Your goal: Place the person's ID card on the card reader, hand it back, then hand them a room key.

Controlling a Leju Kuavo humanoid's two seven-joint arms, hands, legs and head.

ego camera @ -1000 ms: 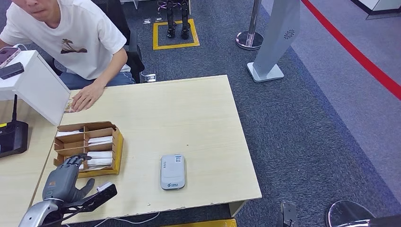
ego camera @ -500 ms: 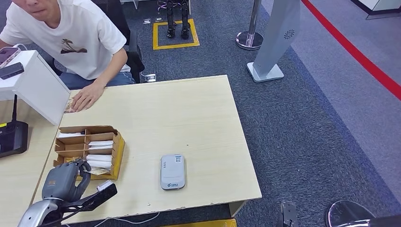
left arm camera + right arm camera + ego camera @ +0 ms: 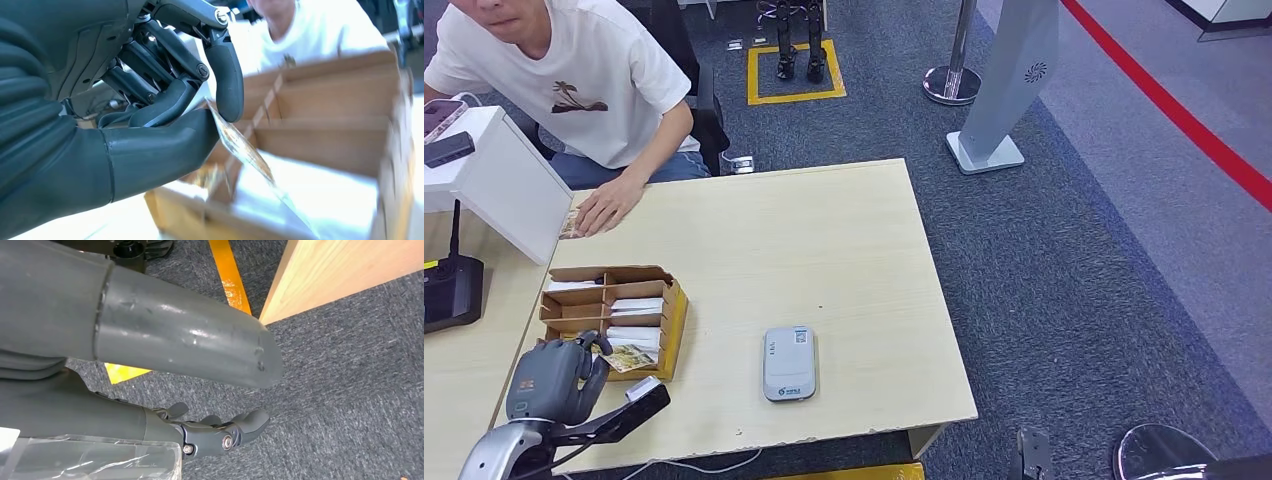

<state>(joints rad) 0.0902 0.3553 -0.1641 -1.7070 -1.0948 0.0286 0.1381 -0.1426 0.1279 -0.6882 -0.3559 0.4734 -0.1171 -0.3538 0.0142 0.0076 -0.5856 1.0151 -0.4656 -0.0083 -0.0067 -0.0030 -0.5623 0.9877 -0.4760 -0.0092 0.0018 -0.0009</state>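
My left hand [image 3: 554, 378] is at the near end of the cardboard key box [image 3: 672, 308] and pinches a patterned room key card [image 3: 630, 357] that sticks out over the box's front compartment. Up close in the left wrist view, the card [image 3: 241, 148] sits between the thumb and a dark finger of that hand [image 3: 150, 125], above the box [image 3: 330, 135]. The grey card reader [image 3: 789, 362] lies near the table's front edge with nothing on it. A person [image 3: 574, 80] sits at the far left, one hand resting on a small card [image 3: 571, 226]. My right hand [image 3: 210, 432] hangs beside the table over the carpet, holding nothing.
White cards fill some of the box's other compartments. A white stand [image 3: 494, 180] and a black device [image 3: 449, 290] occupy the left side table. The wooden table [image 3: 824, 240] has bare room around the reader. A stanchion base [image 3: 951, 84] and a grey sign post [image 3: 1009, 90] stand on the carpet beyond.
My left hand's fingers curled around a card in the box and drew back toward the near edge, lifting the patterned card out. The box slid slightly toward me.
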